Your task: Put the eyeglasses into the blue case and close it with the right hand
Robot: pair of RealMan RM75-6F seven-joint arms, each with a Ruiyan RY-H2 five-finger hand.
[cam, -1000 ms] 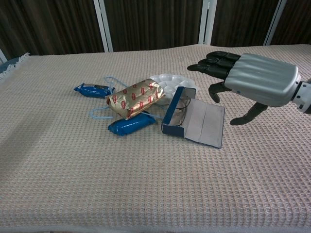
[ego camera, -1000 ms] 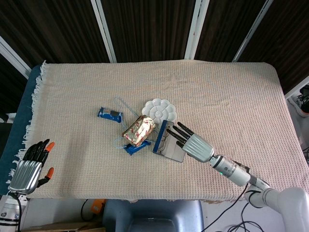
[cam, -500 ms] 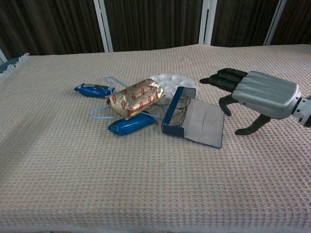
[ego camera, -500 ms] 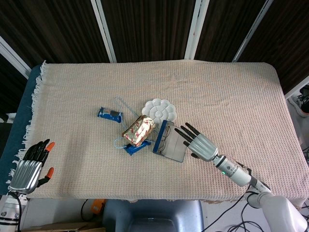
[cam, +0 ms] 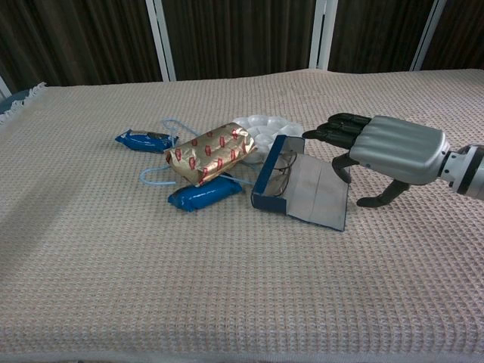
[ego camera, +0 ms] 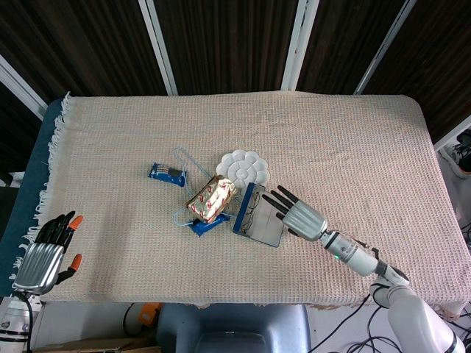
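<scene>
Thin wire-framed eyeglasses [cam: 281,171] lie inside the open blue rectangular case [cam: 301,191] mid-table; the right hand [cam: 382,144], fingers [cam: 333,134] spread and empty, hovers over its grey lid.

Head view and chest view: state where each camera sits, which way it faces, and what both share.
Head view: high above the near table edge, looking steeply down; shows the left hand and right hand.
Chest view: low at the near edge, looking across the table toward dark panels; shows only the right hand.
Shared: open blue case holding the eyeglasses, gold packet, white dish.
</scene>
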